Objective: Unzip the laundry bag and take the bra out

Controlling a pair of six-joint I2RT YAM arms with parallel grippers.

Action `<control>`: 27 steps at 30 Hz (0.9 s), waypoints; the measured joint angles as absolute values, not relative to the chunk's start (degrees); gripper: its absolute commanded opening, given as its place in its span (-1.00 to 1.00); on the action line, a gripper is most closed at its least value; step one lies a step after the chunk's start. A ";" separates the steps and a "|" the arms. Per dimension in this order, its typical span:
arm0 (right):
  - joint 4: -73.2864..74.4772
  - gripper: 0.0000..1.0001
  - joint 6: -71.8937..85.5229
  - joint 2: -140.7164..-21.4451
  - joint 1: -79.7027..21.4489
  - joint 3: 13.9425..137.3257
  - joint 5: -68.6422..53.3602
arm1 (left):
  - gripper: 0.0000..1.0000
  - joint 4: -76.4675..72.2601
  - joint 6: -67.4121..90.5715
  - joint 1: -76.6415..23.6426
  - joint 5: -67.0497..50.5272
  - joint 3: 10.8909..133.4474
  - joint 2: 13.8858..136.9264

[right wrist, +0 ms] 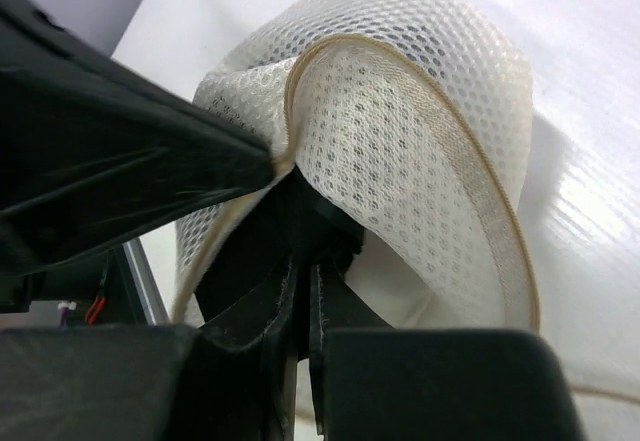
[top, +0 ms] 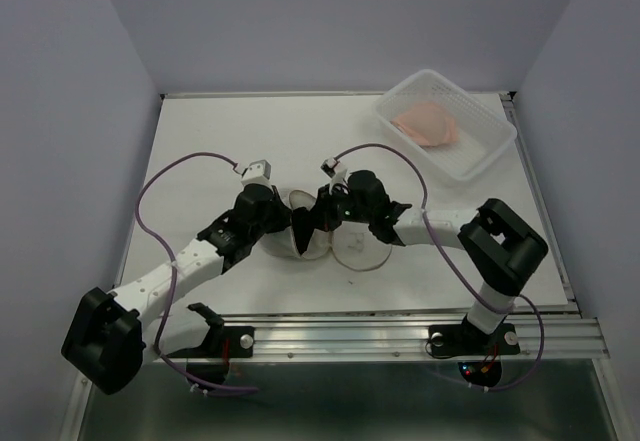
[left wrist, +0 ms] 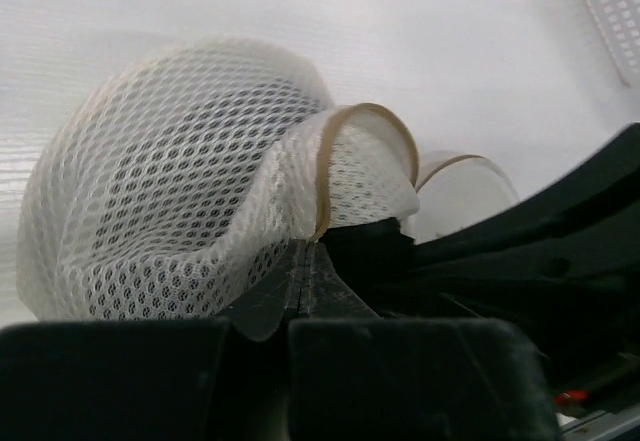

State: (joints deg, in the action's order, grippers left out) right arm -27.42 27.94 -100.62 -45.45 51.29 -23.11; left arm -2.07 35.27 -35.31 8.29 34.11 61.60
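Note:
The laundry bag (top: 309,244) is a cream-white mesh dome with a tan zipper rim, at the table's middle between both arms. It fills the left wrist view (left wrist: 170,181) and the right wrist view (right wrist: 420,111). Its rim gapes open and one round half (top: 362,249) lies flat to the right. My left gripper (top: 297,227) is shut on the tan rim (left wrist: 305,251). My right gripper (top: 323,221) meets it from the right, its jaws shut on the bag's edge under the rim (right wrist: 305,261). A pink soft bra-like item (top: 425,126) lies in the basket.
A clear rectangular plastic basket (top: 490,146) stands at the back right. White walls close in the table on three sides. A metal rail (top: 400,333) runs along the near edge by the arm bases.

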 measured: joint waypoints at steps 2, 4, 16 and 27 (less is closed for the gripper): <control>-25.82 -0.99 27.11 -98.19 -45.45 51.29 -22.79 | -1.00 -1.58 35.46 -35.31 9.28 34.48 62.04; -23.70 -0.99 26.30 -96.42 -45.45 51.29 -22.48 | -1.00 -1.28 35.55 -35.29 9.89 34.89 62.35; -10.59 -0.99 21.85 -90.80 -45.45 50.35 -21.34 | -1.00 -0.51 36.07 -31.83 11.44 35.64 62.87; -2.90 -0.99 19.97 -80.77 -45.30 50.85 -17.56 | -1.00 -0.47 36.03 -27.73 10.37 35.59 62.87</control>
State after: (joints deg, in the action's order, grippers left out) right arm -2.90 19.97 -80.77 -45.30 50.85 -17.56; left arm -0.47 36.03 -27.73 10.37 35.59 62.87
